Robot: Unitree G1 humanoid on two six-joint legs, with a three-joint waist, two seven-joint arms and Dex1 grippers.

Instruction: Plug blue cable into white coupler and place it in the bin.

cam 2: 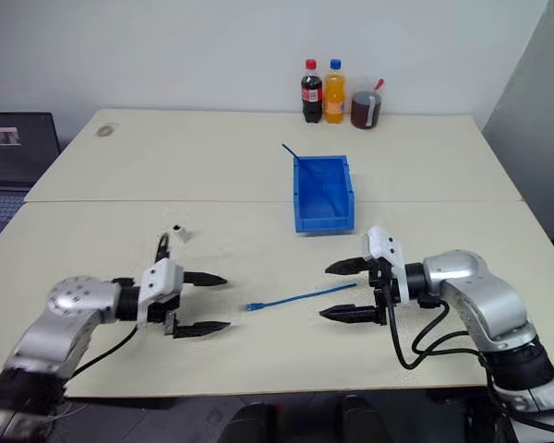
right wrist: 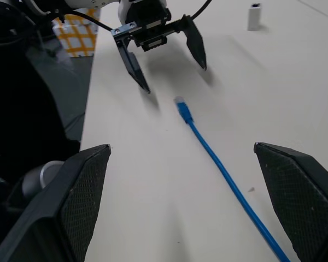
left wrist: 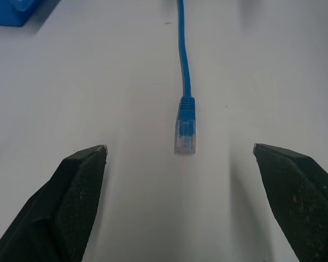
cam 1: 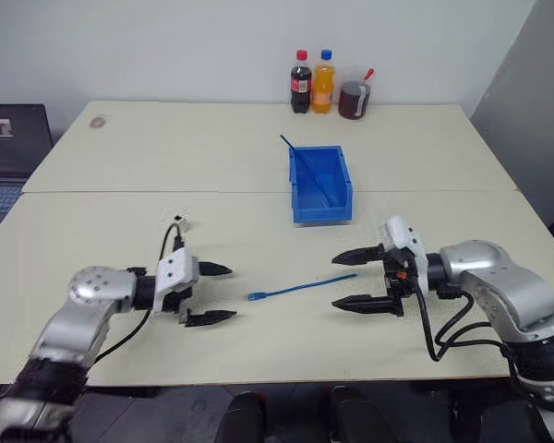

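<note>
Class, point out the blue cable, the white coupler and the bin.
blue cable point(cam 1: 305, 285): left eye view, middle of its length.
white coupler point(cam 1: 181, 221): left eye view, the block's body.
bin point(cam 1: 320, 212): left eye view, its front wall.

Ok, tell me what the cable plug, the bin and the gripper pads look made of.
Blue cable: smooth, probably rubbery jacket, clear hard-plastic plug with contacts visible inside. Bin: glossy moulded plastic, even blue. Left gripper fingers: black, finely grained pads, likely rubber.
</note>
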